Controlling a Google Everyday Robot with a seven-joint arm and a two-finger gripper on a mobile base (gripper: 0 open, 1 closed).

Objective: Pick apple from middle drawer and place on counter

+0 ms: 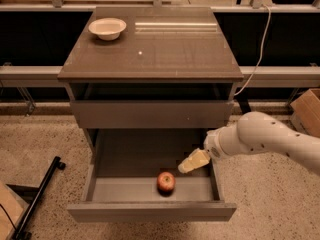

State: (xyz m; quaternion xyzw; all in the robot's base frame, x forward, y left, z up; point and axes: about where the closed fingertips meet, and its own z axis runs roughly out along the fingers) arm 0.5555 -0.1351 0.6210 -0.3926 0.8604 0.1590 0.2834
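Note:
The apple (166, 182), small, red with a yellowish patch, lies near the front of the open middle drawer (150, 211), a little right of its centre. My gripper (187, 167) comes in from the right on a white arm, over the drawer's right side. Its pale tip is above and just right of the apple, not touching it. The counter (165, 54) is the glossy dark top slab of the cabinet, with a tiny white speck in its middle.
A white bowl (107, 28) stands at the counter's back left. The upper drawer (150, 114) is shut. A black bar (37, 199) lies on the speckled floor at left. A cardboard box (307, 109) stands at right. A white cable (257, 54) hangs behind the cabinet.

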